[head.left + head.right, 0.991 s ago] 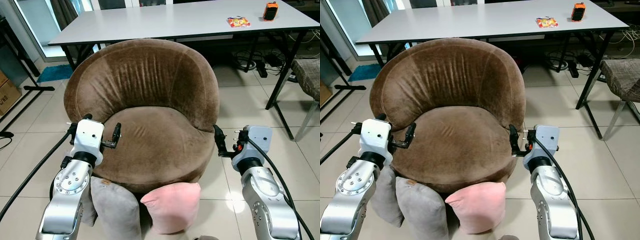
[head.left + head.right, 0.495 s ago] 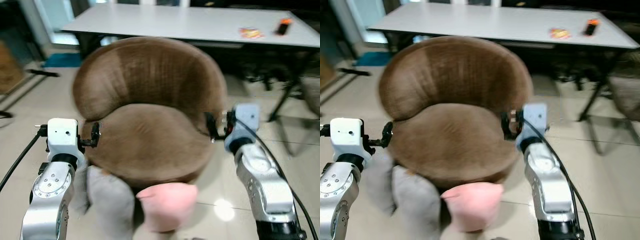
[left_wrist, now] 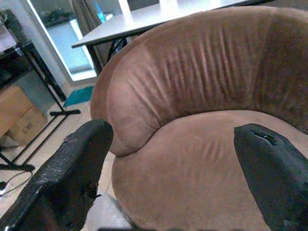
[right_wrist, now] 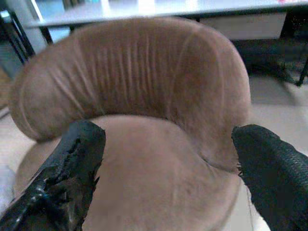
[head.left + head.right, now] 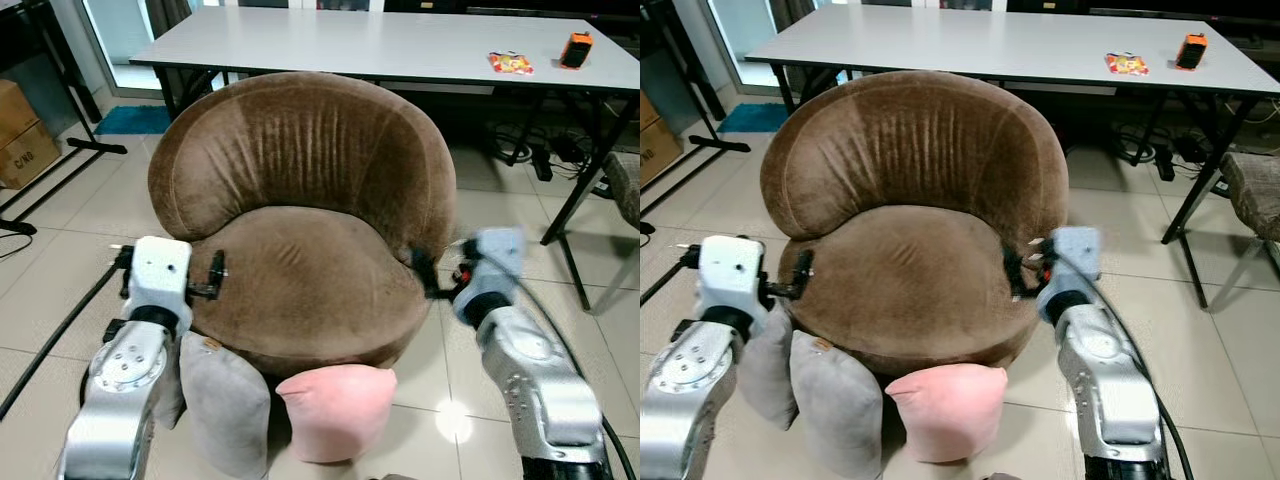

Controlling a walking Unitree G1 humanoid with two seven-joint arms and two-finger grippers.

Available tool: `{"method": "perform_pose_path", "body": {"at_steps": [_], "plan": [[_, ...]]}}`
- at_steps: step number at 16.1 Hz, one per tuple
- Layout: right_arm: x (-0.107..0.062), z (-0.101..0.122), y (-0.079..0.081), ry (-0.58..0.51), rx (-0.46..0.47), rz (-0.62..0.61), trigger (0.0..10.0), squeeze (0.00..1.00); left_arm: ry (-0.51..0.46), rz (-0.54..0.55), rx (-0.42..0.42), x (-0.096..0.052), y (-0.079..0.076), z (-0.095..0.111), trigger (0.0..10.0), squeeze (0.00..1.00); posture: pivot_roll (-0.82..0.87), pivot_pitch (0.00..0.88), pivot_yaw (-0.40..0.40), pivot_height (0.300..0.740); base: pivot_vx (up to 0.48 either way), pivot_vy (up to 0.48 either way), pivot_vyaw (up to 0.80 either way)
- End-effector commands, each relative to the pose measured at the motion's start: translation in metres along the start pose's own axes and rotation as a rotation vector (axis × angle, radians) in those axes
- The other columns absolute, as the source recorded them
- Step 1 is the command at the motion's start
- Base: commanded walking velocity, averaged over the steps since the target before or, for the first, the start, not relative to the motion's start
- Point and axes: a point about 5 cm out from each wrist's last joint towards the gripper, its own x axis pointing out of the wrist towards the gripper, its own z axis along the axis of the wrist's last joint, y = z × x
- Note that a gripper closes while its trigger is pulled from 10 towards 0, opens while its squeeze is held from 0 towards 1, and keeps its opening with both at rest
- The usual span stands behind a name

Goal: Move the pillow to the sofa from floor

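the pink pillow (image 5: 336,412) you are after lies on the floor (image 5: 60,290), pressed against the front foot of the sofa (image 5: 300,215), and nothing holds it. just beside it, toward the sofa's left front, a grey pillow (image 5: 226,405) stands on the floor touching the sofa's base, with a second grey one (image 5: 767,368) tucked behind it.

the sofa is a round brown tub seat and its cushion is bare. your left gripper (image 5: 213,277) hovers at the sofa's left front edge, above the grey pillows, with its fingers (image 3: 72,178) spread wide and holding nothing; through the wrist camera you look between them at the seat and curved back. your right gripper (image 5: 424,274) sits at the sofa's right front edge, a little blurred, and its fingers (image 4: 67,173) are likewise spread apart and empty, pointing across the seat.

behind the sofa stands a long grey table (image 5: 330,45). on its far right end, seen from the sofa, lie a small colourful packet (image 5: 510,62) and an orange gadget (image 5: 575,49), near each other. cardboard boxes (image 5: 20,135) sit well to the sofa's left, and a teal mat (image 5: 135,120) lies on the floor behind the sofa's left side. cables (image 5: 530,145) lie under the table.
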Motion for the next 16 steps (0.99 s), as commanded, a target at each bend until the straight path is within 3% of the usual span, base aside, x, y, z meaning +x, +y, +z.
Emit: {"method": "perform_pose_path", "body": {"at_steps": [1, 3, 5, 8, 9, 11, 14, 16], "plan": [[-0.004, 0.002, -0.001, -0.013, -0.03, -0.006, 10.0, 1.0, -0.017, 0.023, -0.016, 0.002, 0.001, 0.005, 10.0, 0.0, -0.06, 0.0, 0.045, 0.74, 0.0, 0.0, 0.0], [-0.004, 0.002, -0.001, -0.026, -0.114, 0.004, 10.0, 1.0, -0.027, 0.038, -0.048, 0.002, 0.001, 0.009, 10.0, 0.0, -0.06, 0.0, 0.043, 0.74, 0.0, 0.0, 0.0], [0.0, 0.005, 0.007, -0.075, -0.086, 0.039, 10.0, 1.0, -0.133, 0.097, -0.087, 0.001, 0.006, 0.011, 10.0, 0.0, -0.08, 0.0, 0.042, 0.74, 0.0, 0.0, 0.8], [0.005, 0.013, 0.014, -0.108, -0.089, 0.065, 10.0, 1.0, -0.098, 0.047, -0.051, 0.003, -0.001, 0.011, 10.0, 0.0, -0.06, 0.0, 0.036, 0.74, 0.0, 0.0, 0.8], [0.009, 0.015, 0.018, -0.14, -0.178, 0.062, 10.0, 1.0, -0.094, 0.036, -0.055, 0.003, 0.0, 0.012, 10.0, 0.0, -0.07, 0.0, 0.037, 0.74, 0.0, 0.0, 0.8], [0.012, 0.016, 0.019, -0.144, -0.244, 0.061, 10.0, 1.0, -0.104, 0.047, -0.035, 0.004, 0.002, 0.012, 10.0, 0.0, -0.07, 0.0, 0.03, 0.74, 0.0, 0.0, 0.63], [0.013, 0.015, 0.016, -0.124, -0.264, 0.019, 10.0, 1.0, -0.11, 0.044, -0.025, 0.003, 0.001, 0.01, 10.0, 0.0, -0.07, 0.0, 0.027, 0.74, 0.0, 0.0, 0.0], [0.015, 0.012, 0.014, -0.106, -0.228, -0.024, 10.0, 1.0, -0.11, 0.041, -0.026, 0.003, 0.001, 0.012, 10.0, 0.0, -0.07, 0.0, 0.021, 0.74, 0.0, -0.137, 0.0]]}}
